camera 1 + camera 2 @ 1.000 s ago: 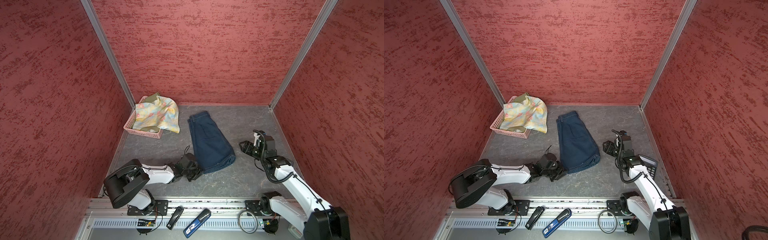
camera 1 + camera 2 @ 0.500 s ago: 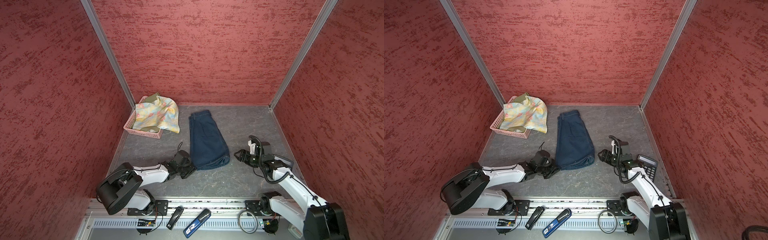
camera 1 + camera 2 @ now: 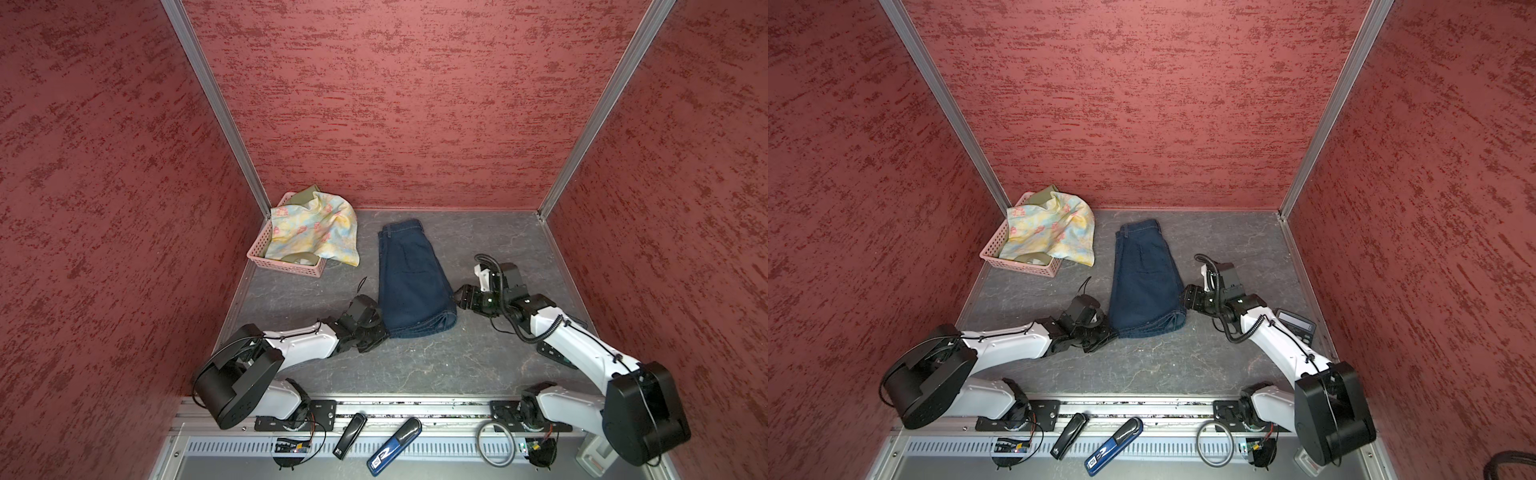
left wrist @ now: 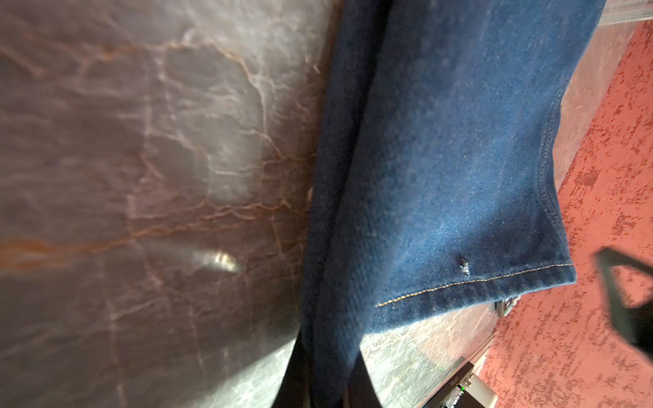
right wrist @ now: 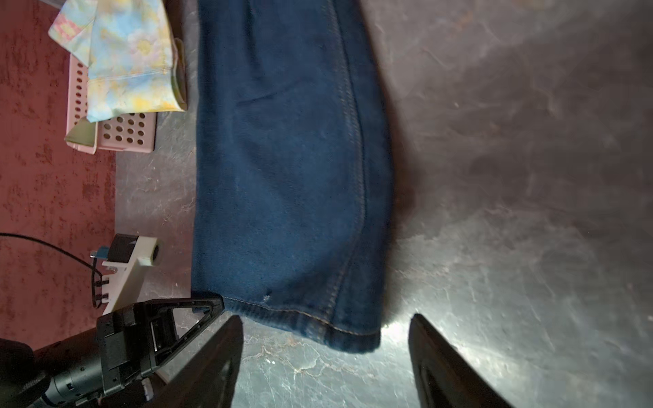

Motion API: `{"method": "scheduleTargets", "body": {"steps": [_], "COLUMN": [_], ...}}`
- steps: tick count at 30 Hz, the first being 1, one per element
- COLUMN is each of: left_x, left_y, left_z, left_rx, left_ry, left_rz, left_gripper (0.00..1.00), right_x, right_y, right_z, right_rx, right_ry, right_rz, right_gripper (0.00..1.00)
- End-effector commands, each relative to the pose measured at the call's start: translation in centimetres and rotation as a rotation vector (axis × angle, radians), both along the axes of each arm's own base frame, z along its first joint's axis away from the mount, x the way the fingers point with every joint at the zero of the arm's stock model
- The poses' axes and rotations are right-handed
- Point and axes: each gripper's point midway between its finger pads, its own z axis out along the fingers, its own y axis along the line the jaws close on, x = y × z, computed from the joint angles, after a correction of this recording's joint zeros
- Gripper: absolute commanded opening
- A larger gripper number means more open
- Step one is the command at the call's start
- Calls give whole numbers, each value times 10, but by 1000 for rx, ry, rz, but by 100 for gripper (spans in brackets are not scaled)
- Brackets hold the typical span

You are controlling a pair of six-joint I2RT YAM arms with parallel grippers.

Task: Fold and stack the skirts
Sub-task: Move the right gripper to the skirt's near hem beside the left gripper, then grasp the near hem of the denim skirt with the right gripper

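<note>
The dark blue denim skirt [image 3: 411, 278] [image 3: 1146, 282] lies folded lengthwise mid-table in both top views. My left gripper [image 3: 382, 331] [image 3: 1111, 332] [image 4: 327, 388] is shut on its near left hem corner; denim [image 4: 441, 159] runs out from between the fingers. My right gripper [image 3: 457, 300] [image 3: 1183, 300] [image 5: 325, 318] stands open at the skirt's near right hem corner [image 5: 353, 339], which lies just ahead of the gap between its fingers. The pastel flowered skirt [image 3: 316, 228] [image 3: 1050, 232] [image 5: 130, 60] drapes over the basket, with the olive skirt [image 3: 305, 195] [image 3: 1042, 195] underneath, mostly hidden.
The pink perforated basket [image 3: 286, 268] [image 3: 1021, 268] [image 5: 130, 134] sits in the far left corner. A calculator [image 3: 1296, 326] lies at the right edge behind my right arm. Red walls close in three sides. Small tools lie on the front rail [image 3: 415, 405].
My left gripper has closed on the denim hem corner, and the skirt now lies straighter. My right gripper has moved left, up to the skirt's near right corner.
</note>
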Motion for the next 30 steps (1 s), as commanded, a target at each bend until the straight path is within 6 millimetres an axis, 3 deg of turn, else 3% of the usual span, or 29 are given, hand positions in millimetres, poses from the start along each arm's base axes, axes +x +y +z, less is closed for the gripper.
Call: {"method": "scheduleTargets", "body": {"steps": [1,5,9,14,17,23,30], "left_x": [-4,-5,-3,-3,-3,1,1], "left_y": [12,13,14,14,15,13,18], "left_z": [-14,-16,-16,-15,-14,-10,-6], "left_rx": [86,99,104,107,112,123,155], "left_ry": [17,18,10,4,1,-11,-29], "left_rz": [-12,-22,-26,-30,-36,-49,-60], "left_gripper": [0,0,0,0,0,0,0], "right_x": [12,7,-14,-50,-61,-51,-20], "right_y": [8,36,46,23,2,-1,-6], "right_z": [9,-2,-38,-84,-92,-80,-19], "right_rx": [-38,-24,-19,-79,-147,-165,-107], "right_ry": [-36,-3,83,180,186,137,5], "right_rz": [5,71,87,44,-5,-28,-78], "right_gripper": [64,52,44,40,39,39,48]}}
